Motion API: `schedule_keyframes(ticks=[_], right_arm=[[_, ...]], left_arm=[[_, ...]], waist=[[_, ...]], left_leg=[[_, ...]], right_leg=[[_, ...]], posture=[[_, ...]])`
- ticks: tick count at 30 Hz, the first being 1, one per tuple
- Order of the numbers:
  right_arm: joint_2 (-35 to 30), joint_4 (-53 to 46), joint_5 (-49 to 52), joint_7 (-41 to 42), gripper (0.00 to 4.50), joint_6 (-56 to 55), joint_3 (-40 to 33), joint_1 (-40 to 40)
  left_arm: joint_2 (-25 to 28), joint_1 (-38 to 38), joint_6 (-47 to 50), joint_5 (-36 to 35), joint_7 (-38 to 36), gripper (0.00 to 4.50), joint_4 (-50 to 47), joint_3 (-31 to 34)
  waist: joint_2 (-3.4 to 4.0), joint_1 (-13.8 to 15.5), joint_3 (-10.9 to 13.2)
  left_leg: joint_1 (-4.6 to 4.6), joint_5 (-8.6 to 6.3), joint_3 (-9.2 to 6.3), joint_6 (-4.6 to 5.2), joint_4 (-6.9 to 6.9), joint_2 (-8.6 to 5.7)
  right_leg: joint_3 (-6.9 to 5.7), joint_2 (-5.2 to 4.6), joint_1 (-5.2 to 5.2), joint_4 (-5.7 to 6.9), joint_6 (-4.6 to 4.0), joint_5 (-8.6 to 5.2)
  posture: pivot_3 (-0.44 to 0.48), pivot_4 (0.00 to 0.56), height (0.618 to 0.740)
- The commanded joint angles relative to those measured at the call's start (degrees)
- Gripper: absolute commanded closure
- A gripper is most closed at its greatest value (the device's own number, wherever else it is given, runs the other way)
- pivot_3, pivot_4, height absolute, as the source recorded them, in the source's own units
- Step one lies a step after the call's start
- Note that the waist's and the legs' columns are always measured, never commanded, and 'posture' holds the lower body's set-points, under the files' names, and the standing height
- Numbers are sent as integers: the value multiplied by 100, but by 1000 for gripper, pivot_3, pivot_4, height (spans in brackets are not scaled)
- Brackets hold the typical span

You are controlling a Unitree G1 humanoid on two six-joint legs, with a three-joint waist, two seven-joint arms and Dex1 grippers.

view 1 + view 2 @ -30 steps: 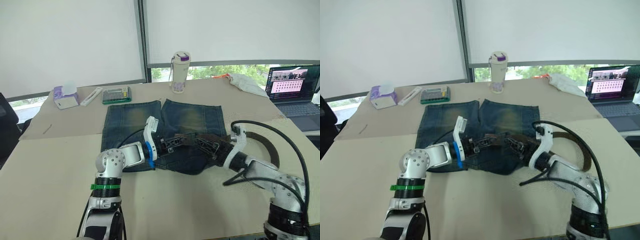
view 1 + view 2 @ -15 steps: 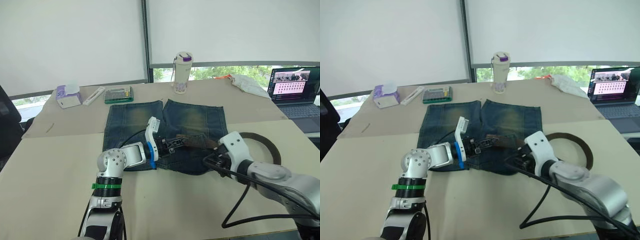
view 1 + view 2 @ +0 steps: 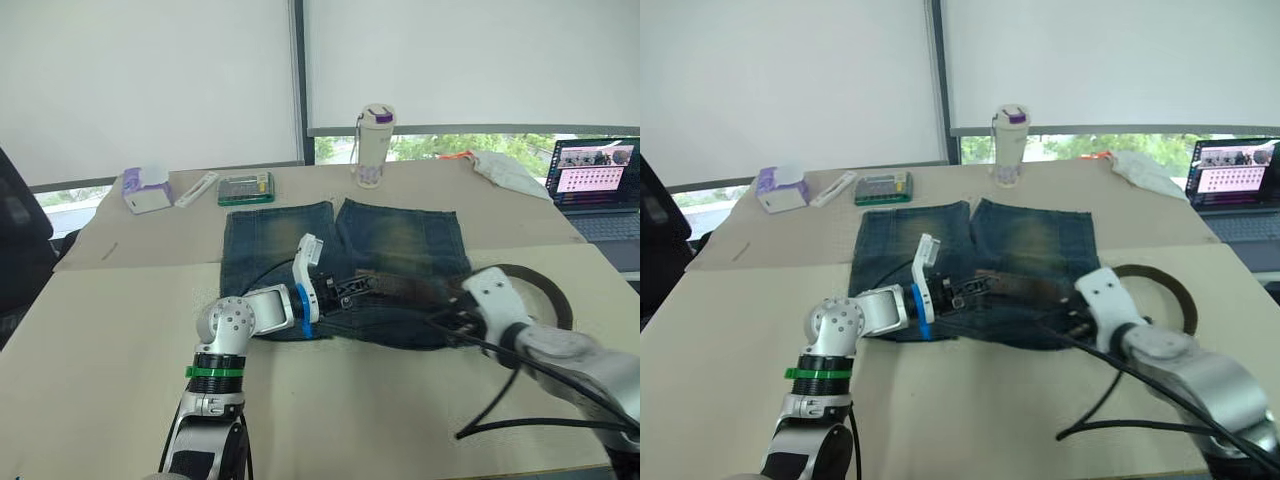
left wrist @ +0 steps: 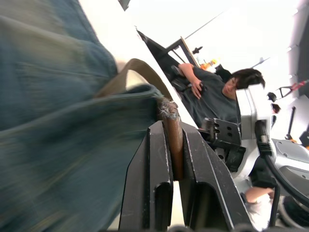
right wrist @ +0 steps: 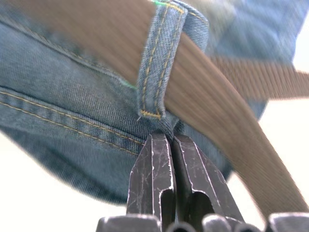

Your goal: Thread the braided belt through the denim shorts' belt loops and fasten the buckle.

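- The denim shorts (image 3: 340, 262) lay flat on the table (image 3: 120, 330), waistband toward the robot, legs pointing away.
- The braided belt (image 3: 1025, 288) ran along the waistband, its long axis across the robot's front; its free length curved off in a loop (image 3: 548, 295) on the table to the right of the shorts.
- The left tool (image 4: 173, 159) was closed on the belt's end, the brown strap pinched between its fingers (image 4: 157, 164) just where it left the denim.
- The right tool (image 5: 166, 145) had its fingers pressed together on the waistband fabric right below one of the belt loops (image 5: 157, 67); the belt passed under that loop.
- Judging by this, threading was partly done: at least one loop held the strap. I could not see the buckle clearly, so fastening looked not yet begun.
- The relation that mattered: the strap lay lengthwise between the two tools, left tool at its tip, right tool at the loop toward the shorts' right side. Any feed would have to run along that left-right axis.
- A person (image 4: 217, 94) sat in the background of the left wrist view.
- A bottle (image 3: 373, 145) and a laptop (image 3: 595, 185) stood at the far side, well apart from the work.
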Motion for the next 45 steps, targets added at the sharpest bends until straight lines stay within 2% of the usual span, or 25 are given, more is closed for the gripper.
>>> schedule_keyframes(ticks=[1,5,7,8,10,13,14,16,21,25,32,39,42,43,45], right_arm=[[-415,-153,-382,126,4465,109,-805,399],[-382,23,-561,226,4465,-157,-877,454],[-387,-49,-396,585,4465,-230,-913,490],[-285,-187,-57,878,3941,-115,-1261,521],[-149,-345,313,1209,3436,37,-1707,557],[199,-872,2408,2110,2432,493,-3180,1056],[374,-1002,2956,2072,2432,493,-3354,1156],[646,-1021,3398,1569,2432,422,-3294,1151],[1834,-702,4118,-265,2432,-111,-2368,611],[2517,-355,4470,-1214,2432,-627,-1837,227],[2667,75,4939,-1797,2432,-1314,-1302,-138],[2585,230,5363,-1960,4483,-1728,-884,-396],[2522,258,5442,-1915,4483,-1849,-731,-448],[2510,285,5414,-1935,3741,-1883,-675,-458],[2547,342,5330,-2012,3128,-1978,-560,-486]], left_arm=[[240,97,448,-613,273,4500,-466,676],[359,424,901,-1043,554,4500,-874,868],[320,522,1009,-1173,653,4500,-962,873],[238,547,1003,-1208,707,4500,-984,834],[143,567,982,-1267,798,4500,-1006,789],[-296,389,871,-1536,1048,4500,-738,876],[-412,319,854,-1613,1101,4500,-639,898],[-497,254,856,-1679,1150,4500,-557,886],[-501,37,848,-1684,995,4500,-352,640],[-417,-68,860,-1692,873,4500,-270,523],[-282,-52,820,-1654,740,4500,-301,387],[-267,39,683,-1654,799,4500,-361,345],[-269,68,650,-1662,822,4500,-380,336],[-269,73,641,-1665,829,4500,-385,335],[-268,90,634,-1671,841,4500,-396,328]], waist=[[-4,10,2],[-12,-4,7],[-17,18,10],[-18,30,11],[-26,49,15],[-41,115,24],[-46,142,26],[-56,112,23],[-46,13,7],[-27,-6,-5],[1,-11,-22],[3,-35,-23],[2,-32,-24],[3,-36,-24],[3,-40,-24]], left_leg=[[-2,0,0,0,1,0],[2,-1,0,1,1,4],[3,0,1,0,1,3],[3,0,1,0,2,2],[-3,0,0,0,9,2],[-8,-2,-1,3,15,1],[-9,-3,-2,5,16,2],[-6,-6,-1,7,18,12],[1,-6,13,6,21,16],[-6,-3,14,1,16,16],[-4,-3,8,2,17,11],[-4,-3,8,2,16,13],[-4,-3,6,2,17,12],[-4,-3,7,2,17,12],[-4,-3,6,2,16,13]], right_leg=[[0,0,-1,-1,0,0],[1,3,-1,3,0,0],[1,2,1,2,0,1],[0,1,2,2,1,0],[-3,2,3,-1,2,2],[-5,1,6,-1,3,4],[-8,2,9,-3,3,4],[-6,11,12,-3,-4,9],[3,9,7,2,-6,14],[7,9,-8,5,-7,14],[5,11,-4,3,-7,14],[6,14,-5,3,-7,14],[4,14,-3,2,-7,14],[4,14,-3,2,-7,14],[4,16,-4,3,-7,14]], posture=[[0,150,740],[0,150,740],[0,150,740],[0,150,740],[0,150,740],[0,150,740],[0,150,740],[0,150,740],[0,150,740],[0,150,740],[0,150,740],[0,150,740],[0,150,740],[0,150,740],[0,150,740]])
